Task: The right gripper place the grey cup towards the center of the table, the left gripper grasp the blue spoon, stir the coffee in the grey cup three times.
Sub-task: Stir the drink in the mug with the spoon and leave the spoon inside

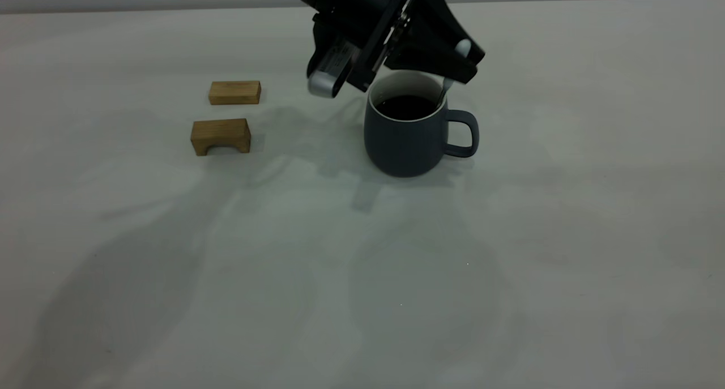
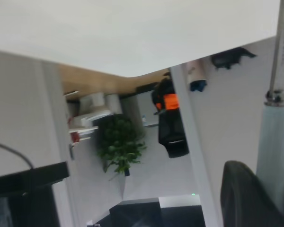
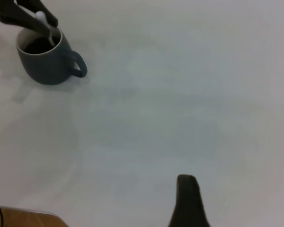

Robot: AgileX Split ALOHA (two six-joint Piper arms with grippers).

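Blue spoon [image 1: 446,88] in coffee [image 1: 405,107], clamped by left pincer [image 1: 461,60]; right pincer [image 3: 188,201] state unclear

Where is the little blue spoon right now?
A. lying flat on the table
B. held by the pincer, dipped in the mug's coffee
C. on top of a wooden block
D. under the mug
B: the left pincer holds the blue spoon above the grey cup, with the spoon's metal end reaching down into the coffee.
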